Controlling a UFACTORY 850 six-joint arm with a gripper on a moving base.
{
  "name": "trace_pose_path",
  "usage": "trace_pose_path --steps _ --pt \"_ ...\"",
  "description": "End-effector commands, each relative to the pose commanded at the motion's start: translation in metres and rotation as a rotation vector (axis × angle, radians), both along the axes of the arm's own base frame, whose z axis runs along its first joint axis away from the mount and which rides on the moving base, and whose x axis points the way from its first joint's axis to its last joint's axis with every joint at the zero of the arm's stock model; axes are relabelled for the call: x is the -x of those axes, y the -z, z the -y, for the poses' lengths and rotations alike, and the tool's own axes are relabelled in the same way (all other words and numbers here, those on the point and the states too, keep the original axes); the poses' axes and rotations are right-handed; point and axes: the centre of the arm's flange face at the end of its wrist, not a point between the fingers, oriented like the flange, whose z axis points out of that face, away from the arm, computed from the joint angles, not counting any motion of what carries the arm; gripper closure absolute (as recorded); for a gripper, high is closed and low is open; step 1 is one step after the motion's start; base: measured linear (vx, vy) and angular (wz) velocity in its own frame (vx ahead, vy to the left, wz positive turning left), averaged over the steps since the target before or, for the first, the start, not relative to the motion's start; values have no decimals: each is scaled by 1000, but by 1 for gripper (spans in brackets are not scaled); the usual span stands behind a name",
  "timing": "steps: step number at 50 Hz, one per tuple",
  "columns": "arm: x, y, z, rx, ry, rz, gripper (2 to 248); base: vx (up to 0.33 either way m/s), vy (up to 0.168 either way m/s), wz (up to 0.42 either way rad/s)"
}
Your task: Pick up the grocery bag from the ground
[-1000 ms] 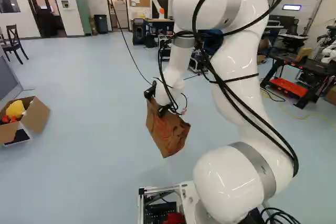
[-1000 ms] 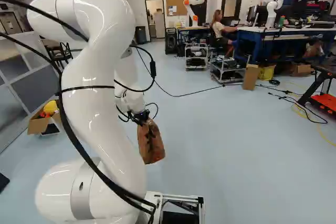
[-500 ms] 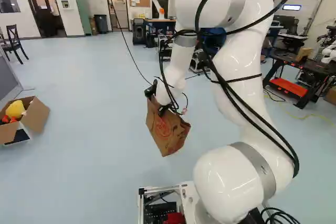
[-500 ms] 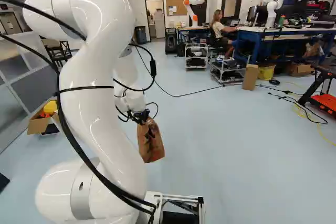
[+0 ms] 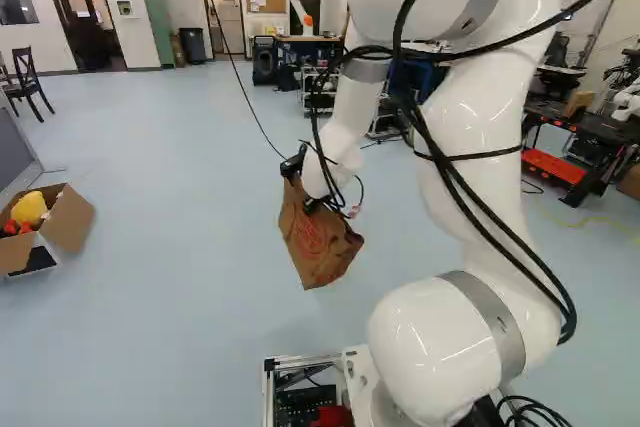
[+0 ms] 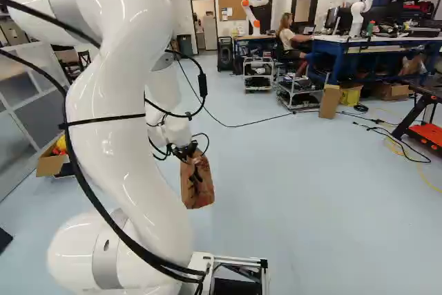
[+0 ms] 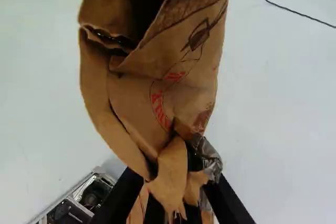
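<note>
My gripper [image 5: 303,187] is at the arm's end in the left base view, with the brown paper grocery bag [image 5: 318,239] hanging tilted beneath it, off the floor. The right base view has the bag [image 6: 197,183] right of the arm's lower links. In the wrist view the gripper [image 7: 173,195] is shut on crumpled paper of the bag [image 7: 163,82], and the rest of the bag stretches out ahead of the fingers. The paper hides most of the fingertips.
An open cardboard box [image 5: 70,219] with yellow and red things stands at the left of the left base view. Farther off are wheeled racks [image 6: 298,93], a blue workbench [image 6: 338,56] and cables on the floor. Another robot [image 6: 257,13] stands at the back.
The arm has shifted, its upper links swinging back toward the base cameras. The gripper and the bag held in it have risen slightly. The base has not moved.
</note>
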Motion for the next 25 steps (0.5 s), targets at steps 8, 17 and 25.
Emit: trace_pose_path --steps 8,17,25 --pt "9 -12 6 -29 38 43 227 0 0 0" --pt "22 -27 14 -66 88 100 227 0 0 0" --pt "36 -41 22 -100 138 160 227 0 0 0"
